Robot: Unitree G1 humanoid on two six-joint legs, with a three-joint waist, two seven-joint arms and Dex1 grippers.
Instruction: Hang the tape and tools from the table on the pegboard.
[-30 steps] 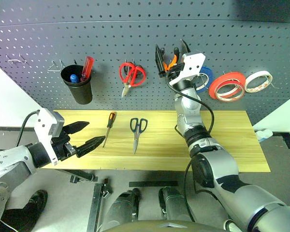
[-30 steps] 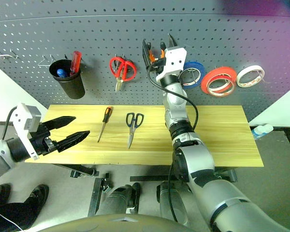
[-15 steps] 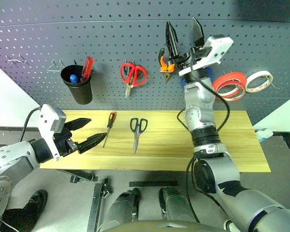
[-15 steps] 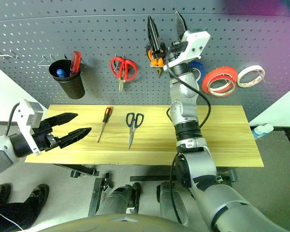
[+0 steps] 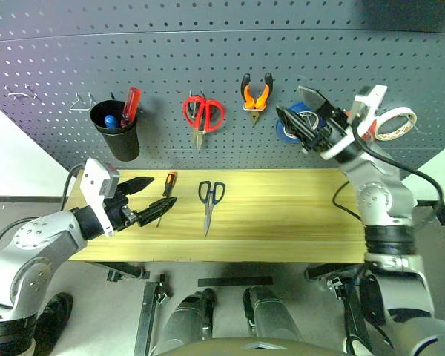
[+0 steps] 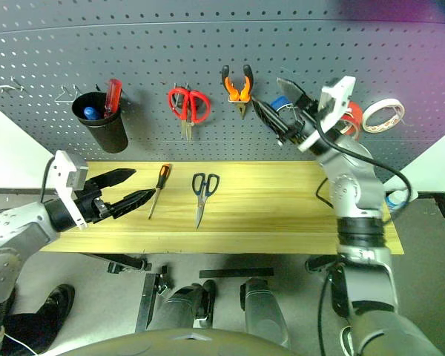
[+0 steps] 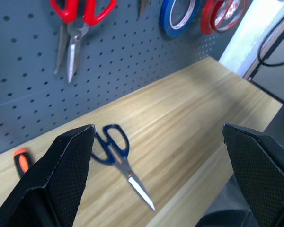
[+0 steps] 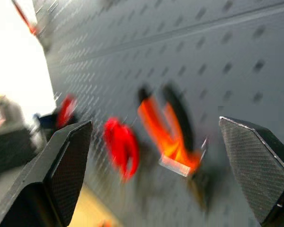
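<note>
On the pegboard (image 5: pixel 208 59) hang pliers (image 5: pixel 256 94); wrist view catches table (image 7: pixel 189 118) scissors (image 7: pixel 117 150) — both grippers (image 5: pixel 150 202) (image 5: pixel 305 122) gape wide, empty.

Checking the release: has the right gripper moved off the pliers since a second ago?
Yes. The right gripper, open and empty, has pulled away rightward from the pliers, which hang on the pegboard.

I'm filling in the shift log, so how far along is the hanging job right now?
Done: the pliers and the red-orange tape hang on the pegboard. In hand: nothing; the right gripper is near the board beside the pliers, jaws open and empty, and the left gripper, also open, hovers by the screwdriver. Left: the screwdriver and the black-handled scissors lie on the table.
</note>
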